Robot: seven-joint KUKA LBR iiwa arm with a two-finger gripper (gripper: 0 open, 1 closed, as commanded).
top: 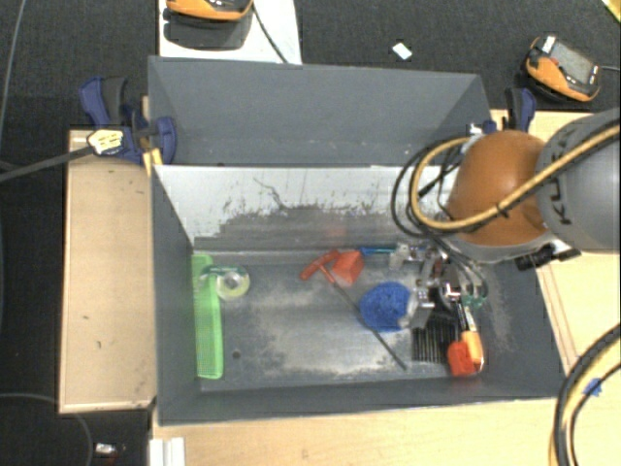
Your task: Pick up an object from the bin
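Two things lie close to the gripper (439, 294) at the view's right end of the bin (320, 115): a blue ball (385, 306) just beside it toward the bin's middle, and a black brush (434, 341), orange-handled, just beneath it toward the near wall. Whether the gripper is open or closed cannot be told.

The arm (590, 178) is a thick grey tube. A rounded orange cover (497, 184) caps its wrist, ringed by black and yellow cables (408, 202). The gripper (435, 297) beneath is small, silver metal with black parts.
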